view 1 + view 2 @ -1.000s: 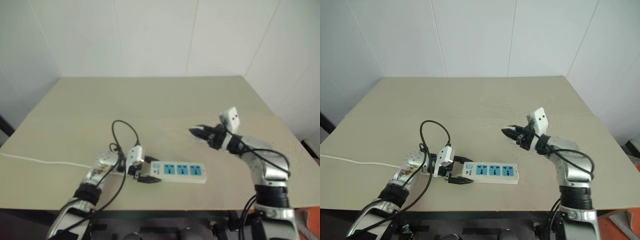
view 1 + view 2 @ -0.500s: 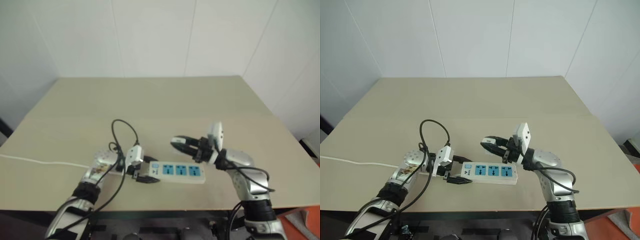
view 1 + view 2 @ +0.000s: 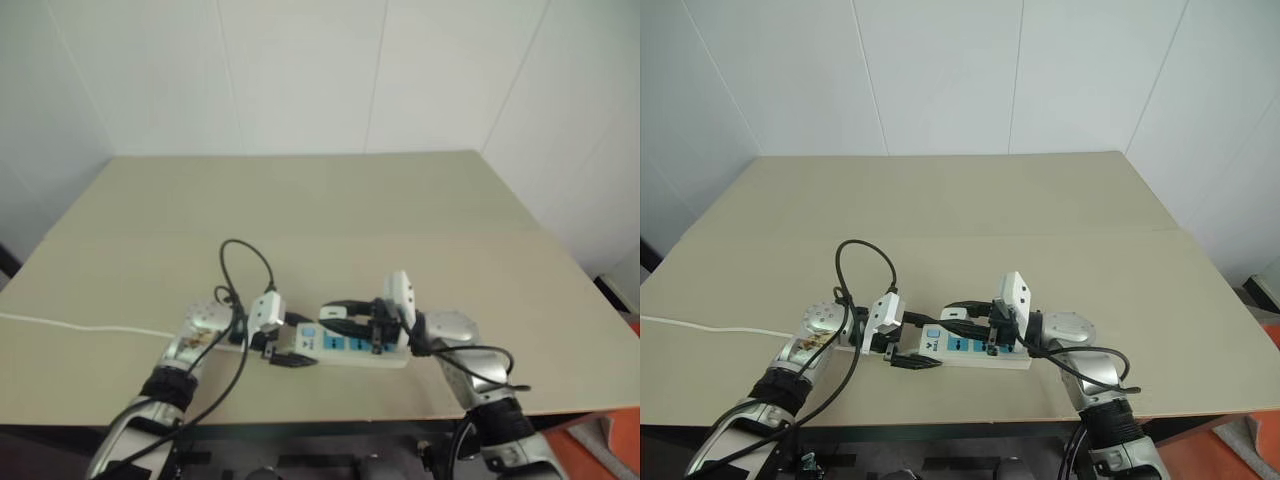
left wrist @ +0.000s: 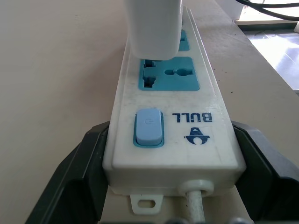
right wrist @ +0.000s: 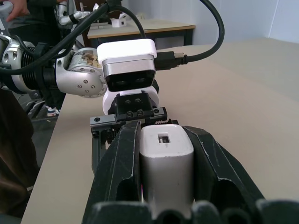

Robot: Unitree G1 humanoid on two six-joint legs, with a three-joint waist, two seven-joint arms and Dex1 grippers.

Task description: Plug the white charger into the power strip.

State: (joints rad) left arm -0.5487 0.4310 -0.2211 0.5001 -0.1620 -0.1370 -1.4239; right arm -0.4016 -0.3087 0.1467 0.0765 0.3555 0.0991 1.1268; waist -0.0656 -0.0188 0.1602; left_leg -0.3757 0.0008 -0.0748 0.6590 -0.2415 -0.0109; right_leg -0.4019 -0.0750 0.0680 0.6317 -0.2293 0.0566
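near the front edge of the beige wooden surface (image 3: 330,200), about midway along it, the long white power strip with three blue socket faces (image 3: 975,346) lies flat, running parallel to that edge. its thin white cord (image 3: 80,325) trails off toward the surface's left edge.

the left gripper (image 3: 908,356) is clamped on the strip's switch end. the head views show little more than black fingers at that end, but the left wrist view makes the hold plain: a black finger (image 4: 74,177) sits on each long side of the white body, with the pale blue rocker switch (image 4: 148,127) and the cord outlet between them.

the right gripper (image 3: 962,312) points across toward the left one and is closed on the small white cube-shaped charger (image 5: 166,161). the right wrist view shows the charger pinched between the two black fingers (image 5: 122,172), its back face with a small rectangular port turned to the camera, and the left gripper's white housing just beyond. from the head the charger shows as a small white block between the fingertips.

the left wrist view shows the charger (image 4: 154,28) from the other side: its white body stands above the first blue socket (image 4: 169,74) next to the switch, at its far part. its prongs are hidden, so whether they are in the holes i cannot tell.
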